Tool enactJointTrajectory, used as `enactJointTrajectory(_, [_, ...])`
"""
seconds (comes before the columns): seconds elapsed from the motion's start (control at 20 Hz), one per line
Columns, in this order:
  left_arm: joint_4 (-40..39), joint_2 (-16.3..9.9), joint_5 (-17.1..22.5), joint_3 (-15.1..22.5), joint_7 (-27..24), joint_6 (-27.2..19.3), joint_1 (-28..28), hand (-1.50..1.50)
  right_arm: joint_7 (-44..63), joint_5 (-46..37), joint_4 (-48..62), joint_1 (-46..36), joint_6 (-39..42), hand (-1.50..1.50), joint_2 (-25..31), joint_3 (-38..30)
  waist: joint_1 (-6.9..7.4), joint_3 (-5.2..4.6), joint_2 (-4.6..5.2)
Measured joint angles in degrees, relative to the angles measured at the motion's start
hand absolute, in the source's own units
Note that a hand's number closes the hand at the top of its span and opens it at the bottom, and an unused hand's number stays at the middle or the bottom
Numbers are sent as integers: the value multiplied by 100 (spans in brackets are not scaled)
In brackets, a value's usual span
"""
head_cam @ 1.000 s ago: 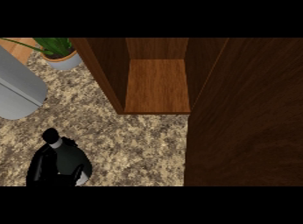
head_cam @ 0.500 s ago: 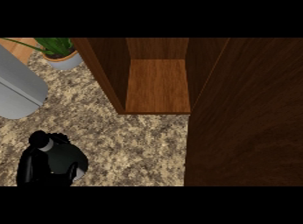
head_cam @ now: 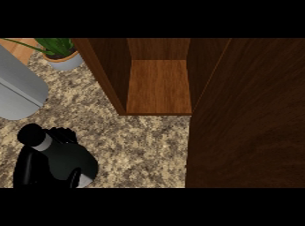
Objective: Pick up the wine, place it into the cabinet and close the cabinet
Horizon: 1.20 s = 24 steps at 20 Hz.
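Observation:
The wine bottle (head_cam: 54, 163) is black with a round black cap and a grey band at its neck. It shows at the lower left of the head view, above the speckled counter (head_cam: 142, 145), with its cap pointing up-left. My left hand (head_cam: 62, 133) is curled round it, and dark fingers show just behind the neck. A pale patch shows at the bottle's lower right. The wooden cabinet (head_cam: 158, 88) stands open at the top middle with a bare shelf. Its door (head_cam: 253, 119) fills the right side. My right hand is out of view.
A grey rounded appliance (head_cam: 12, 90) lies at the left edge. A potted green plant (head_cam: 61, 55) stands behind it, beside the cabinet's left wall. Bare counter lies between the bottle and the cabinet's opening.
The bottle has shifted left and looks larger, held in my hand. The cabinet and its door have not moved.

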<state>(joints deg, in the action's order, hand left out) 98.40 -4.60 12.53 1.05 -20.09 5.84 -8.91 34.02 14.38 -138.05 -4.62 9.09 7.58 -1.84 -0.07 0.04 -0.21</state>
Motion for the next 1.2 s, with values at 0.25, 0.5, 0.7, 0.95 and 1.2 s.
enactJointTrajectory(0.25, [679,238,-408,487,804,-507,193,150,10,-3,-2,-12,-28,-150,-57,100,-16,-1,3])
enactJointTrajectory(0.5, [1074,379,-504,994,1473,-823,441,150,-42,-16,-9,96,-39,-150,-128,196,-26,-2,5])
enactJointTrajectory(0.7, [1215,428,-622,1590,1875,-1517,899,150,-74,-27,-14,142,-15,-150,-130,237,-44,-2,6])
enactJointTrajectory(0.95, [949,449,-649,2014,2278,-2319,1775,150,-43,-33,-9,67,-60,-150,-134,228,-58,-2,11])
enactJointTrajectory(1.2, [753,455,-730,2401,2584,-3110,2408,150,-34,-25,-3,82,-15,-150,-95,145,-52,-3,11])
